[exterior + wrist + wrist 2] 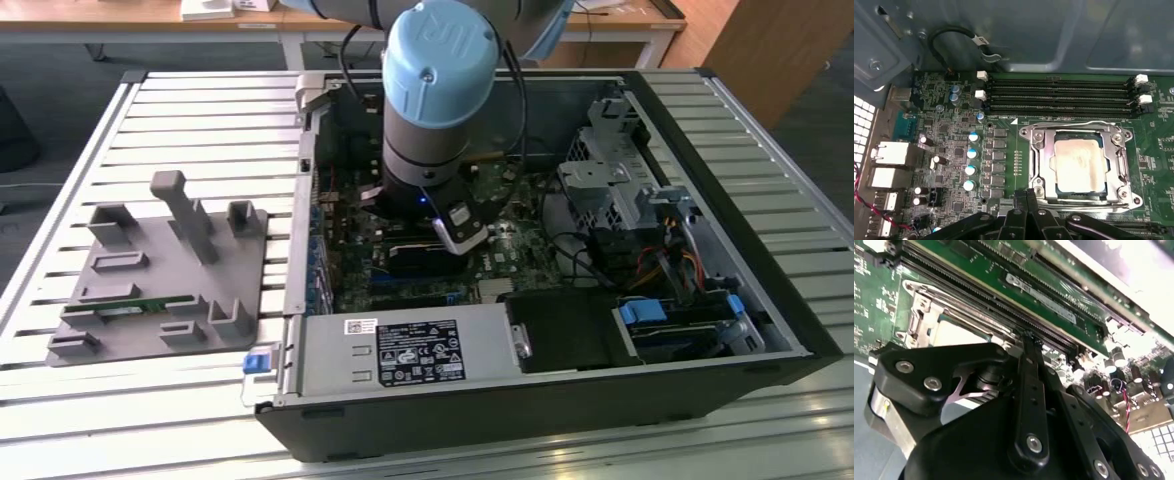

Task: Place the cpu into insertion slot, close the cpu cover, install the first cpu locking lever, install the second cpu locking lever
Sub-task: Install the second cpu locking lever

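First wrist view: cpu [1078, 166] seated in slot [1040, 165], cover [1117, 147] down around it. Pincer [1026, 197] pressed together, empty, just beside socket's near edge, fingers pointing toward cpu. Exterior view: arm low over motherboard [514, 240] inside case.

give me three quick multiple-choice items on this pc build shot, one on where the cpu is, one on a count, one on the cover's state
1. Where is the cpu?
A. on the grey tray outside the case
B. in the insertion slot
C. on the power supply

2. How many long black memory slots run beside the socket in the first wrist view?
A. one
B. four
C. eight

3. The cpu cover is:
A. down around the chip
B. standing upright
C. removed

Answers: 1 B, its pale face sits inside the socket. 2 B, four parallel slots are visible. 3 A, the metal frame lies flat framing the chip.
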Robot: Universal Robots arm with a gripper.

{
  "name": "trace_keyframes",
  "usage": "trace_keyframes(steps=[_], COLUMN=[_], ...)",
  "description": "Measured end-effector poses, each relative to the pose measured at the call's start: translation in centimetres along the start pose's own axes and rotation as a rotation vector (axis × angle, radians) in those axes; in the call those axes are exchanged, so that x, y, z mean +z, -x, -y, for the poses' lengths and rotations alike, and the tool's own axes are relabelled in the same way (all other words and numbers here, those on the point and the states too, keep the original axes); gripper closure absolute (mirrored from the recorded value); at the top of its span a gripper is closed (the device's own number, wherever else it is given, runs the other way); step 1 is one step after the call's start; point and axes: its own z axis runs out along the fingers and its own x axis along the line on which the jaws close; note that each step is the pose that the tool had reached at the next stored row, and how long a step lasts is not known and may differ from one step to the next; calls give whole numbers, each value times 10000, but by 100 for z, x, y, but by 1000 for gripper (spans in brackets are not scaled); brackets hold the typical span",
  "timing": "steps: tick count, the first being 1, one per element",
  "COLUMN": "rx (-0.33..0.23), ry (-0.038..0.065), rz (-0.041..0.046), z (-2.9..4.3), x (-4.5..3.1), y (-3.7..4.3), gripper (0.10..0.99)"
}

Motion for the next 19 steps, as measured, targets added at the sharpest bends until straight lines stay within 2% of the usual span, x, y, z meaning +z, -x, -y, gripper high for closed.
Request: trace_keyframes(steps=[7,19], rx=[-2,0], ry=[23,20], rz=[3,1], z=[-14,-91], x=[-18,-243], y=[-17,-22], gripper=[980,980])
